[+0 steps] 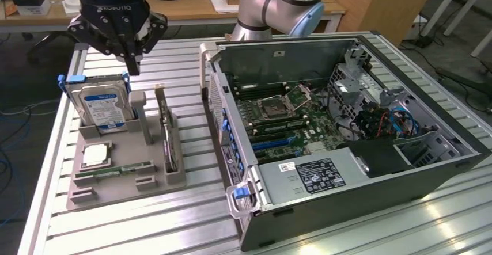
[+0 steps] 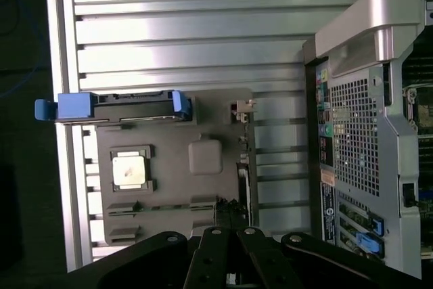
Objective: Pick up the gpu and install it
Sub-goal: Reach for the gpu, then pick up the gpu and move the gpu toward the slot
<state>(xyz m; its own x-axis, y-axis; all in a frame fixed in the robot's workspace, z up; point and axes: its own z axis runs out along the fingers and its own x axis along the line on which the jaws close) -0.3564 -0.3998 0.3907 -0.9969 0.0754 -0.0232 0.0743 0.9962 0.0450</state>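
We begin with the slatted aluminium table (image 1: 115,232), which carries all parts. The open computer case (image 1: 430,168) occupies the right half of the exterior view, with its motherboard (image 1: 300,117) exposed. The grey parts holder (image 1: 131,186) sits at centre left of that view, just beside the case.

The gripper (image 1: 135,65) hangs at the upper left of the exterior view, above the far end of the holder and over the hard drive (image 1: 103,108) in its blue caddy. Its fingers are pressed together, pinching nothing and touching no part.

The gpu (image 1: 167,137) stands on edge in a slot along the holder's side nearest the case, between the hard drive and the case wall. It is not yet lifted or installed.

The governing relation is as follows. From the fingertips, the gpu lies toward the lower right of the exterior view and at a lower level. Its long axis runs up and down that frame, roughly parallel to the near case wall. In the wrist view the gpu (image 2: 245,167) appears as a thin line running lengthwise toward the gripper (image 2: 230,255), nearly in line with the closed fingertips. Its silvery bracket (image 2: 242,108) is at the end farther from them.

The CPU (image 1: 96,154) lies flat and the RAM stick (image 1: 115,170) stands on edge in the holder, apart from the gpu.
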